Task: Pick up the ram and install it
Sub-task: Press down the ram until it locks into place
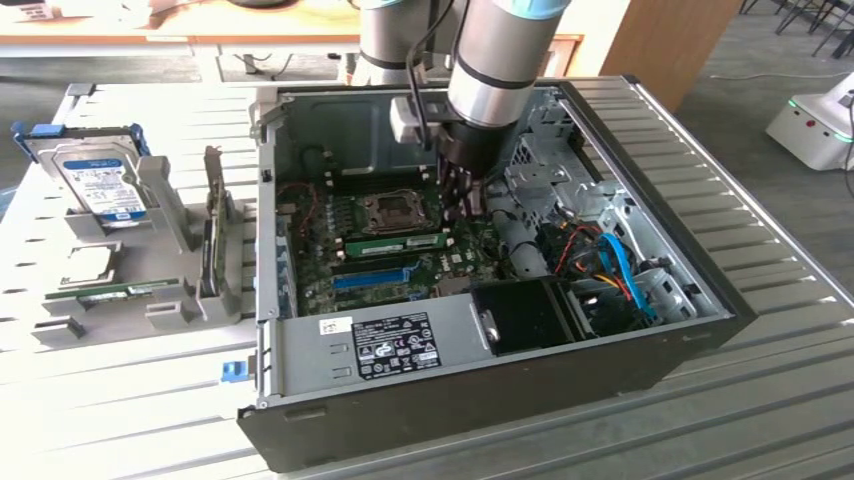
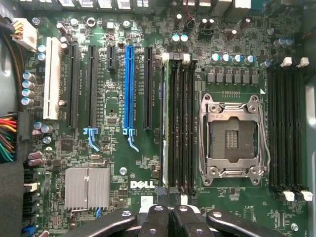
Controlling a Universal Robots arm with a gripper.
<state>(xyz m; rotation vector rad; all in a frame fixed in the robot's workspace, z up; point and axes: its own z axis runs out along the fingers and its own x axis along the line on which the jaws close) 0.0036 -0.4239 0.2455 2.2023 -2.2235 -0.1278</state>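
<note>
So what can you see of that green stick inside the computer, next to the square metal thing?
The ram is a long, thin, green stick that looks like hard circuit board. It stands on its edge in a black slot on the motherboard, between the empty metal processor socket and the blue slot. The hand is shut and sits close above one end of it. Whether it touches the stick cannot be told.
</note>
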